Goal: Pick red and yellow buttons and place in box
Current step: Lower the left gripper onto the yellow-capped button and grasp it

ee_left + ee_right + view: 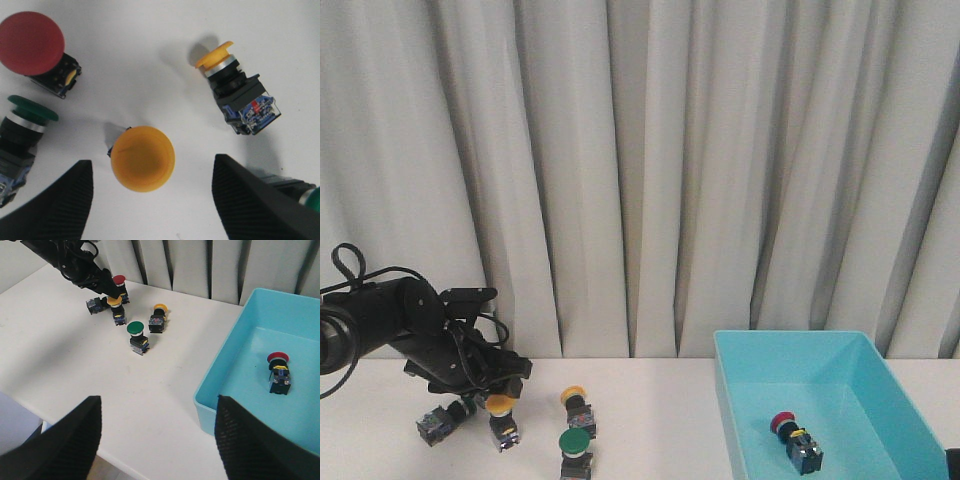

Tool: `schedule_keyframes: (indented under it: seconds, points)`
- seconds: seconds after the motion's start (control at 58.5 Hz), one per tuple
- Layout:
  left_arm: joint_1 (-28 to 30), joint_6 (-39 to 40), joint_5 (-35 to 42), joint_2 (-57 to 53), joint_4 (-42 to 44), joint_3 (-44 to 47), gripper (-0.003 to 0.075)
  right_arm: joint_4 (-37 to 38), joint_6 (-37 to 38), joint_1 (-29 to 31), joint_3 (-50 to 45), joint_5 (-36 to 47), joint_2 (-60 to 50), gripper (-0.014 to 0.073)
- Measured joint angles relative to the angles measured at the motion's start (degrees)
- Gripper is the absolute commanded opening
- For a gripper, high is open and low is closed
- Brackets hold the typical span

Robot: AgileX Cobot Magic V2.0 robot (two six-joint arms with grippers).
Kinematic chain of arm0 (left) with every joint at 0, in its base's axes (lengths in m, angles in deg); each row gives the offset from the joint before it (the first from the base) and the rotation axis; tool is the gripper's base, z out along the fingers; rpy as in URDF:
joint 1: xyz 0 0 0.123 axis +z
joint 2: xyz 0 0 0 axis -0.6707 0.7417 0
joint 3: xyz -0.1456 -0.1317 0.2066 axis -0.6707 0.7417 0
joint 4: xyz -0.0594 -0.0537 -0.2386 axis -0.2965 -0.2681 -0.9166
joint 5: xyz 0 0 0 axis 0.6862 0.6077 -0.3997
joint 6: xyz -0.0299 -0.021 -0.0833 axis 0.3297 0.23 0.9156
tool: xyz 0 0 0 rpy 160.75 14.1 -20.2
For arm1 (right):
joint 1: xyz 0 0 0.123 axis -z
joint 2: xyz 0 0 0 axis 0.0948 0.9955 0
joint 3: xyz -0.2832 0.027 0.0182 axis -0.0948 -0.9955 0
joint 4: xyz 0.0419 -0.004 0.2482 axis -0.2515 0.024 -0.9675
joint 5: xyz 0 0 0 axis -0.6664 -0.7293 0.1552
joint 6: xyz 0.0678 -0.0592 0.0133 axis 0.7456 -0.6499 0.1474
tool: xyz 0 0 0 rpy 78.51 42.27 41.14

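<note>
My left gripper (492, 392) is open and hovers low over a cluster of buttons at the table's left. An upright yellow button (143, 158) sits just beyond the open fingertips (55, 205); it also shows in the front view (501, 405). A second yellow button (235, 87) lies on its side (577, 400). A red button (31, 42) stands behind the cluster (118, 280). Another red button (790, 435) lies inside the turquoise box (735, 400). My right gripper (157, 440) is open and empty, above the table's front edge by the box's (220, 370) near corner.
A green button (576, 443) stands in front of the yellow ones (135, 330). Another green button (27, 112) lies beside the left finger, and a green cap (314, 197) peeks out behind the other finger. Grey curtains hang behind the table.
</note>
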Motion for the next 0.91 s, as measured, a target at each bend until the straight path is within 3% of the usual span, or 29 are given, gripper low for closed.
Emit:
schedule_keyframes:
  seconds: [0.905]
  points:
    - [0.0,0.5,2.5,3.4,0.0,-0.2,0.0487,0.0,0.0,0.0,0.0,0.0,0.0,0.0466]
